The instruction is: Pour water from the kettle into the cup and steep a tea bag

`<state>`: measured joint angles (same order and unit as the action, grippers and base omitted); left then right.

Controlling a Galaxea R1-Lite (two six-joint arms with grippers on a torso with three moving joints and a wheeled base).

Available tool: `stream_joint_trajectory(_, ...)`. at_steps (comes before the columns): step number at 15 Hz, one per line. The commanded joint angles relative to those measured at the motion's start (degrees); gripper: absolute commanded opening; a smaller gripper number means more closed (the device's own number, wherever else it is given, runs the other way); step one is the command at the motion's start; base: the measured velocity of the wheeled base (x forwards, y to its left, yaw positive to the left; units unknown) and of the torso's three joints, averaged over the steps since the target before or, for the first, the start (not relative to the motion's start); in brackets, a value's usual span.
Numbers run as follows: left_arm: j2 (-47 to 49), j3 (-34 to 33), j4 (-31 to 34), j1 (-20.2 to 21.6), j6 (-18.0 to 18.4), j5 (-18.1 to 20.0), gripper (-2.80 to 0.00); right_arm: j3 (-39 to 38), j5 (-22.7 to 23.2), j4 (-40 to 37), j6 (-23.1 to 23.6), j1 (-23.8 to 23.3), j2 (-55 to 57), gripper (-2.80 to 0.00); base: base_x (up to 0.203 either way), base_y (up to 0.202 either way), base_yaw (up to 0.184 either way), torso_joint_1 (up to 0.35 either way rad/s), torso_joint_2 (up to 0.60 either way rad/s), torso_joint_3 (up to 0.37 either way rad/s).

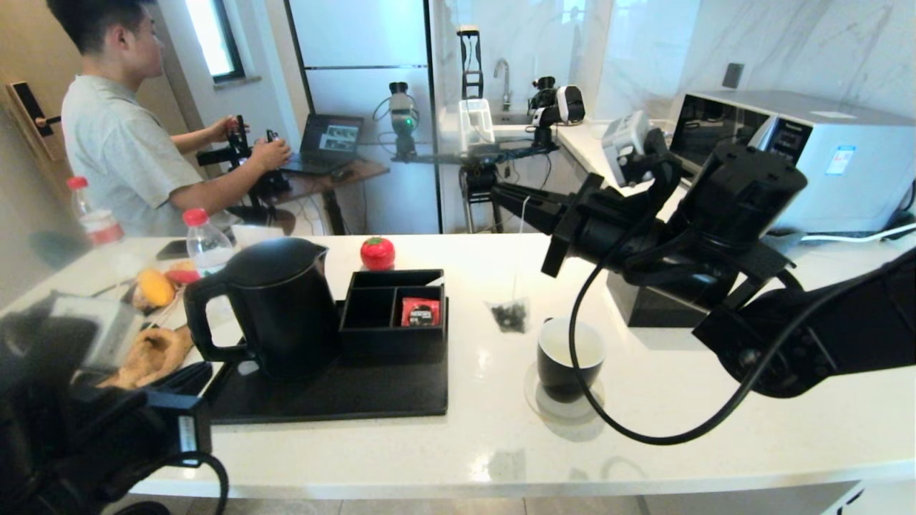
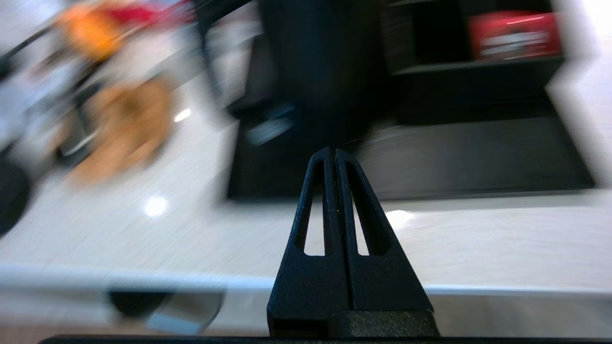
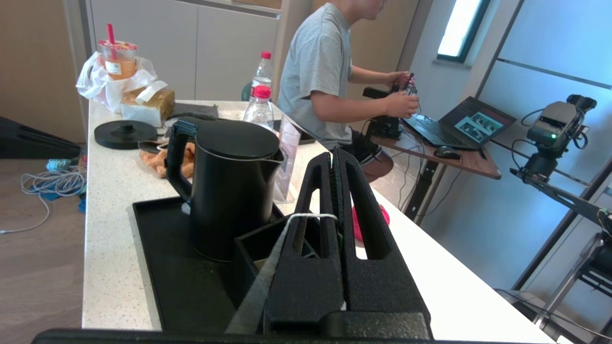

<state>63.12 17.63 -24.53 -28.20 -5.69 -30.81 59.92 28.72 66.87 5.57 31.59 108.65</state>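
1. Black matte kettle (image 1: 275,304) stands upright on the black tray (image 1: 343,397), at 9 o'clock from the cup; its handle faces 9 o'clock and its spout points toward the organiser box (image 1: 393,311) just beside it.
2. I see the cup (image 1: 570,355) on a round coaster (image 1: 565,411), on the white counter (image 1: 680,422), at 3 o'clock of the tray and apart from it.
3. Tea bag (image 1: 509,315) hangs in the air on its string (image 1: 517,247), at 10 o'clock from the cup's rim, not in the cup.
4. My right gripper (image 3: 334,160) is raised at 12 o'clock above the cup, fingers pressed together on the string, which runs across one finger in the right wrist view.
5. My left gripper (image 2: 333,154) is at the counter's near edge, at 7 o'clock from the kettle, fingers pressed together on nothing, pointing toward the tray.
6. Red sachet (image 1: 420,312) sits in the organiser's near right compartment.
7. Red round thing (image 1: 377,253) sits at 12 o'clock behind the organiser.
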Motion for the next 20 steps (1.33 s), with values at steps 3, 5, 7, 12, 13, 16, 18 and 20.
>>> stream_joint_trajectory(3, -11.5, -10.0, -0.1, 14.1, 0.0, -0.5, -2.80, -0.1, 0.2, 0.5, 0.1, -0.6, 0.2, -2.80, 0.000, 0.000, 0.000, 0.000, 0.00, 0.000)
stream_joint_trajectory(5, -17.4, -14.5, -0.1, 18.3, 0.0, -1.8, -2.80, -0.2, 0.2, 0.5, 0.1, -0.6, 0.2, -2.80, 0.000, 0.000, 0.000, 0.000, 0.00, 0.000)
stream_joint_trajectory(7, -22.8, -17.0, 1.6, 19.2, 0.3, -2.6, -2.80, -0.2, 0.2, 0.5, 0.1, -0.6, 0.3, -2.80, 0.000, 0.000, 0.000, 0.000, 0.00, 0.000)
stream_joint_trajectory(12, -42.5, -16.5, 16.6, 19.3, 1.2, 5.0, -2.80, -0.4, 0.3, 0.6, 0.1, -0.7, 0.3, -2.80, 0.000, 0.000, 0.000, 0.000, 0.00, 0.000)
stream_joint_trajectory(13, -45.9, -16.2, 18.7, 19.4, 1.5, 9.0, -2.80, -0.5, 0.3, 0.6, 0.1, -0.6, 0.3, -2.80, 0.000, 0.000, 0.000, 0.000, 0.00, 0.000)
stream_joint_trajectory(16, -47.0, -16.1, 22.5, 19.5, 1.8, 26.5, -2.80, -0.5, 0.3, 0.5, 0.1, -0.7, 0.2, -2.80, 0.000, 0.000, 0.000, 0.000, 0.00, 0.000)
stream_joint_trajectory(18, -46.8, -17.6, 23.0, 18.5, 2.2, 29.9, -2.80, -0.5, 0.2, 0.5, 0.2, -0.7, 0.2, -2.80, 0.000, 0.000, 0.000, 0.000, 0.00, 0.000)
stream_joint_trajectory(20, -46.9, -17.6, 23.0, 18.1, 2.4, 29.9, -2.80, -0.5, 0.2, 0.5, 0.1, -0.8, 0.2, -2.80, 0.000, 0.000, 0.000, 0.000, 0.00, 0.000)
